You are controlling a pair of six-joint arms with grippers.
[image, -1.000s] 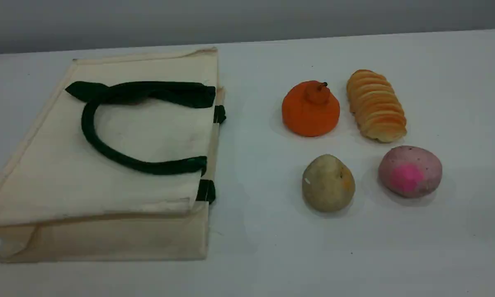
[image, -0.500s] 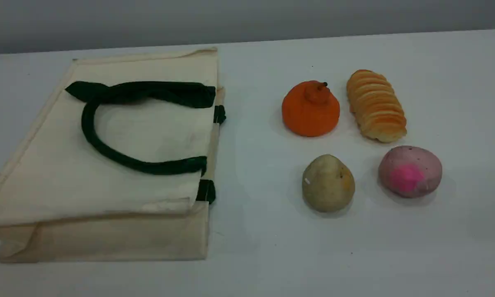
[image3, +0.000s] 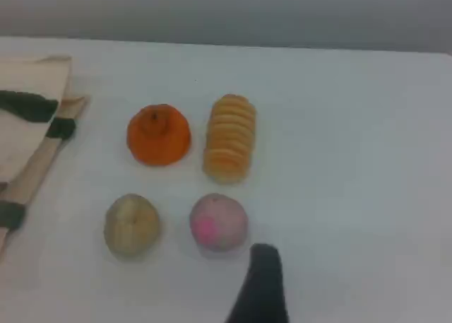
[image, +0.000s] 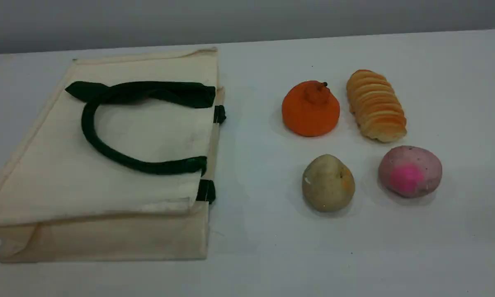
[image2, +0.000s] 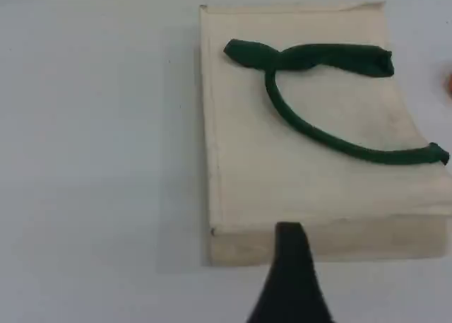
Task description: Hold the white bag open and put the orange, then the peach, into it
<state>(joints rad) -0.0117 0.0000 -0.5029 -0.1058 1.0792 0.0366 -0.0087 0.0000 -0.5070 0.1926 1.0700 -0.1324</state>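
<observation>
You have the white bag (image: 107, 165) lying flat and closed on the left half of the worktop (image: 264, 247), its mouth edge turned toward the fruits. One dark green handle (image: 107, 152) curls in a loop across the bag's top face, and small green tabs (image: 206, 190) show along that mouth edge.

On the right half of the worktop four things sit in a loose square, all well apart from the bag. The orange (image: 310, 109) is upright, knob and stem on top, in the corner of the square toward the far edge and nearest the bag. Just beside it on the right, not touching, lies a ridged bread roll (image: 376, 105). Nearer the front edge, a tan pear-shaped fruit (image: 328, 183) sits in front of the orange, and the peach (image: 410, 171) sits to the right of it, its magenta patch facing the scene camera.

Neither arm shows in the scene view. Your left gripper (image2: 291, 266) shows one dark fingertip, hanging over the bag's near folded side, holding nothing; its jaws are closed. Your right gripper (image3: 261, 280) shows one dark fingertip near the peach, apart from it, jaws likewise closed and empty.
</observation>
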